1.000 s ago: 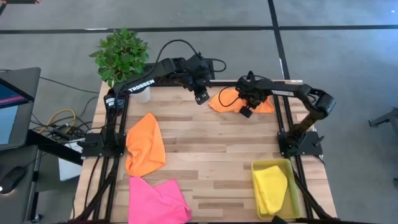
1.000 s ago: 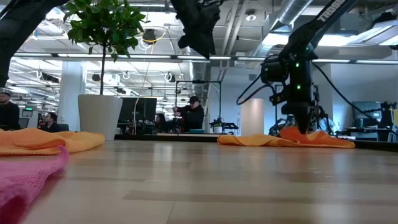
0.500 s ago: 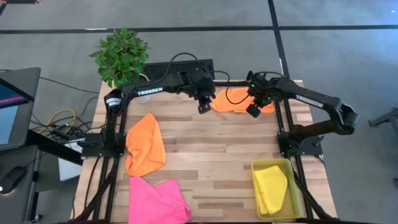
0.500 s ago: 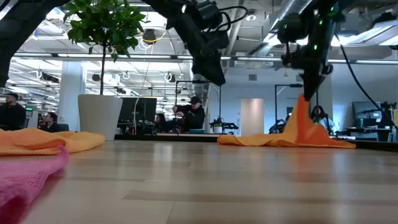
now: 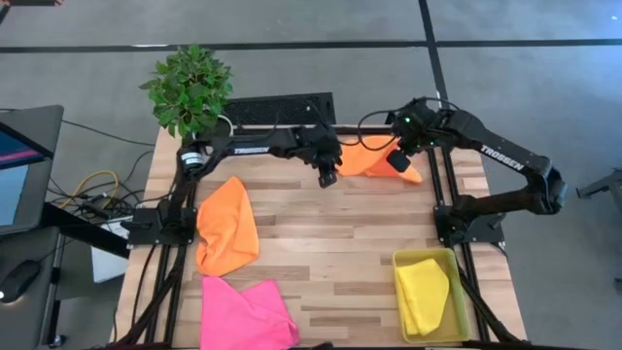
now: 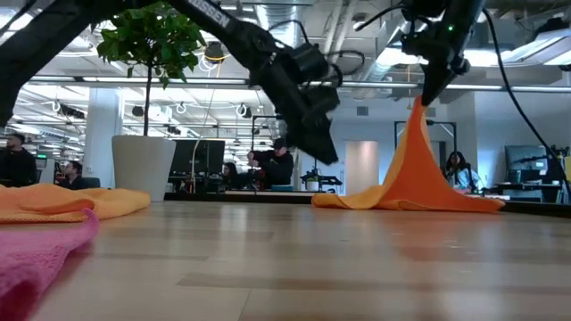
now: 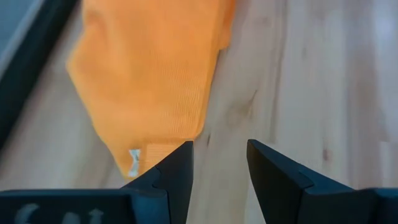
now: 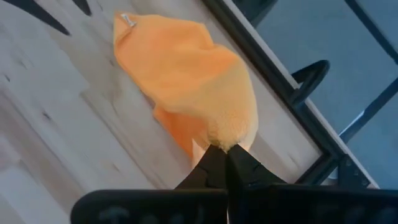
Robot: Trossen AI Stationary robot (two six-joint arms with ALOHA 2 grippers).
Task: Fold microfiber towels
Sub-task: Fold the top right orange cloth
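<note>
Early in the fold job: 1 towel likely done, 3 to go.

R claw [image 5: 397,162] clenched on a pinch of the orange towel [image 5: 374,159] at far-right of desk [image 5: 330,233], lifting it into a peak w/ the rest draped on the wood. L claw [image 5: 328,176] released, fingers apart, hovering just left of that towel's near-left corner, prob. lining up for a 2nd grab. Second orange towel [image 5: 226,225] lies crumpled at left, pink towel [image 5: 243,309] crumpled near-left, both untouched. Yellow towel [image 5: 425,296] sits in the yellow bin [image 5: 455,282] near-right, looks folded, so I'd count it done. No fold on the held one yet.
</note>
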